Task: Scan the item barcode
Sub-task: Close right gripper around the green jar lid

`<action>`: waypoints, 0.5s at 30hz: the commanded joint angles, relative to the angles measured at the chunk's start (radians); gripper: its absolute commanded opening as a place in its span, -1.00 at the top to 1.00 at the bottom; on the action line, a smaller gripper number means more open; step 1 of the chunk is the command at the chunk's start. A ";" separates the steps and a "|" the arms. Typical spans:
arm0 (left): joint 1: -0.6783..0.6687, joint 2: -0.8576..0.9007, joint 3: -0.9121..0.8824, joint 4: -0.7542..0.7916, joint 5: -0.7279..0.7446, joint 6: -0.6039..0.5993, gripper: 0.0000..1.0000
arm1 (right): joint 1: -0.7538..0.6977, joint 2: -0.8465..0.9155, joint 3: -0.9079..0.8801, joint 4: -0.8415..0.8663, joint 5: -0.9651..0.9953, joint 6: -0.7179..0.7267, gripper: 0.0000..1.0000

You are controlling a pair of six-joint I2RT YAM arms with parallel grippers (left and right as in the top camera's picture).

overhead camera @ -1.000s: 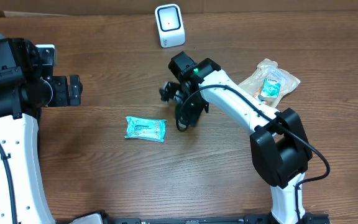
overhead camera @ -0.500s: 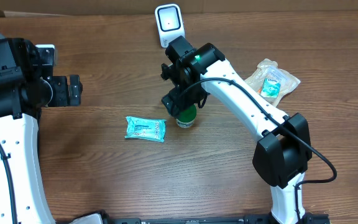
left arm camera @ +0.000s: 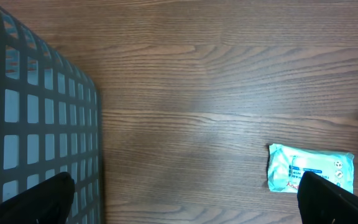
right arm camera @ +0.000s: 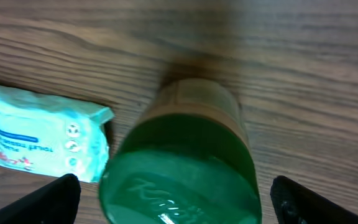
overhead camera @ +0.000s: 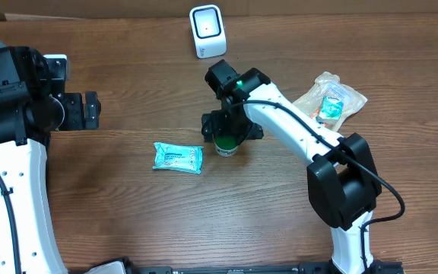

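A jar with a green lid [overhead camera: 227, 144] stands upright on the wooden table, right of a light-blue wipes pack [overhead camera: 178, 157]. My right gripper [overhead camera: 231, 128] hangs open just over the jar. In the right wrist view the green lid [right arm camera: 179, 168] fills the space between the two fingertips [right arm camera: 55, 199], with a gap on each side. The white scanner [overhead camera: 207, 30] stands at the table's back edge. My left gripper [overhead camera: 90, 110] is open at the far left with nothing in it. In the left wrist view the left gripper [left arm camera: 185, 202] sees bare wood and the wipes pack [left arm camera: 309, 169].
A clear plastic bag of small goods [overhead camera: 331, 99] lies at the right. A grey mesh basket [left arm camera: 30, 112] sits at the left, beside my left gripper. The wipes pack [right arm camera: 36, 140] lies close to the jar's left side.
The right jaws have widened and let the jar stand on the table. The right wrist swung up toward the scanner, then came back down over the lid. The left arm stayed still.
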 commanded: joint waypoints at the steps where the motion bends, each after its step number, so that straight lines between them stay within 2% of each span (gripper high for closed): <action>1: 0.005 -0.011 0.018 0.003 -0.003 0.015 -1.00 | 0.005 -0.008 -0.011 0.009 0.016 0.028 -0.87; 3: 0.005 -0.011 0.018 0.003 -0.003 0.015 -0.99 | 0.005 -0.008 -0.011 0.014 0.016 0.027 -0.77; 7: 0.005 -0.011 0.018 0.003 -0.003 0.015 -0.99 | 0.005 -0.008 -0.011 0.019 0.016 0.027 -0.45; 12: 0.005 -0.011 0.018 0.003 -0.003 0.015 -0.99 | 0.005 -0.008 -0.011 0.014 0.016 0.027 -0.34; 15: 0.005 -0.011 0.018 0.003 -0.003 0.015 -0.99 | 0.005 -0.008 -0.011 0.014 0.016 0.027 -0.37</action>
